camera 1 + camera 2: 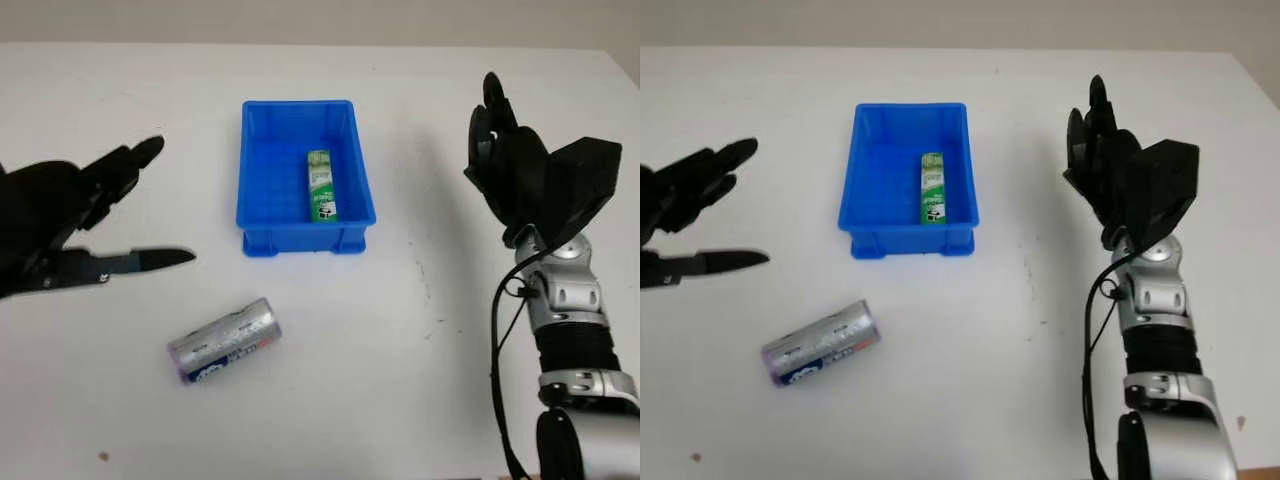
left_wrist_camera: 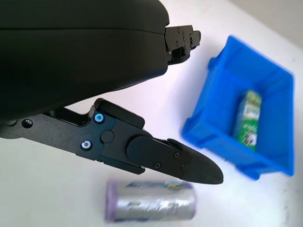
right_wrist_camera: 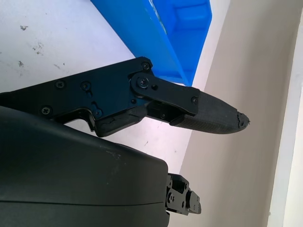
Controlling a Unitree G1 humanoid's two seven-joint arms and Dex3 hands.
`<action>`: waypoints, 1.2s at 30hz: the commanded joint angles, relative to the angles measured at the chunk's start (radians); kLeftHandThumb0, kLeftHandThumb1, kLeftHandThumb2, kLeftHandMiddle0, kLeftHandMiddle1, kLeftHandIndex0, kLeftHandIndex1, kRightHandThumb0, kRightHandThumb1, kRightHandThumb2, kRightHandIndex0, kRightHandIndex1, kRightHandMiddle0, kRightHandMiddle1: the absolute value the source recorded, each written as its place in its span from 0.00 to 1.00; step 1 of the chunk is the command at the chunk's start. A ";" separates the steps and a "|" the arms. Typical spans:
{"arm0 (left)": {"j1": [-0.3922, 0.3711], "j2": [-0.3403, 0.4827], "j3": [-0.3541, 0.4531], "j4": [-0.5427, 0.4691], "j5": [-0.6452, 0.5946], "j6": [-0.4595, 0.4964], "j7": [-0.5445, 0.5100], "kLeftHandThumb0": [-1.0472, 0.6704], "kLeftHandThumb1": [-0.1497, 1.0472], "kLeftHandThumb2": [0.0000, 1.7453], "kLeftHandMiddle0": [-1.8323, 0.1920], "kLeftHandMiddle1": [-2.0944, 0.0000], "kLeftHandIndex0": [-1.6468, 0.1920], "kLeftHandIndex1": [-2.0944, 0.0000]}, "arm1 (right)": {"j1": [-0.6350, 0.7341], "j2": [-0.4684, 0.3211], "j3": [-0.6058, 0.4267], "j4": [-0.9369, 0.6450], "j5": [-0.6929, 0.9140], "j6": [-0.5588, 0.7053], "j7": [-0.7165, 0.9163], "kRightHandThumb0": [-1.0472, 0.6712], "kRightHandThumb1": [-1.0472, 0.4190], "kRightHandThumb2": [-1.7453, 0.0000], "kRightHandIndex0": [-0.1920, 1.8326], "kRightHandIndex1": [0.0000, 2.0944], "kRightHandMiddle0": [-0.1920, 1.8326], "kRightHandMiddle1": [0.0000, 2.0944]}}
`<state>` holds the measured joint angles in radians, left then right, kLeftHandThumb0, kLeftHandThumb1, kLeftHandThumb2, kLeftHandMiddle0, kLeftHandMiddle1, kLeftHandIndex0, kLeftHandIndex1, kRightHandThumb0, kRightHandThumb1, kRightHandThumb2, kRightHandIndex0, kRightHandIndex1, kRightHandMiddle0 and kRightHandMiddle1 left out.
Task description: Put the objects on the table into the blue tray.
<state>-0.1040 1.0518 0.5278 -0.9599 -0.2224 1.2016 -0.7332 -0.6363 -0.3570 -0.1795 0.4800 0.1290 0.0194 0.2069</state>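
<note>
The tray (image 1: 258, 215) is sitting at upper centre of the table (image 1: 400, 380), with the small box (image 1: 321, 185) lying inside it toward its right wall. The can (image 1: 225, 340) is lying on its side at lower left of centre, below the tray. The left hand (image 1: 70, 220) is hovering open at the left edge, the right hand (image 1: 520, 175) open at the right.

The left robot hand (image 1: 70, 215) is cut off by the picture's edge.

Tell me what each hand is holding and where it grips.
Nothing is held. The left hand is open above the table beyond the silver can; the right hand is open, raised right of the blue tray.
</note>
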 commanded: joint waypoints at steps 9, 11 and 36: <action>0.142 0.047 0.072 -0.087 -0.194 -0.002 0.041 0.20 0.96 0.03 0.98 0.98 0.99 0.98 | -0.019 0.020 -0.013 0.021 0.020 -0.017 0.002 0.15 0.00 0.59 0.00 0.00 0.00 0.00; 0.157 0.055 0.059 -0.087 -0.237 0.007 0.068 0.18 0.98 0.03 0.98 0.98 0.99 0.98 | -0.022 0.021 -0.012 0.023 0.019 -0.016 -0.002 0.15 0.00 0.59 0.00 0.00 0.00 0.00; 0.172 0.060 -0.292 -0.087 -0.316 -0.120 0.423 0.19 0.96 0.03 1.00 0.99 1.00 0.99 | -0.011 0.024 -0.026 -0.003 0.029 -0.010 -0.006 0.15 0.00 0.59 0.00 0.00 0.00 0.00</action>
<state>0.0555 1.0960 0.2498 -1.0129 -0.5502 1.1055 -0.3212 -0.6435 -0.3307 -0.1986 0.4922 0.1550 0.0207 0.2002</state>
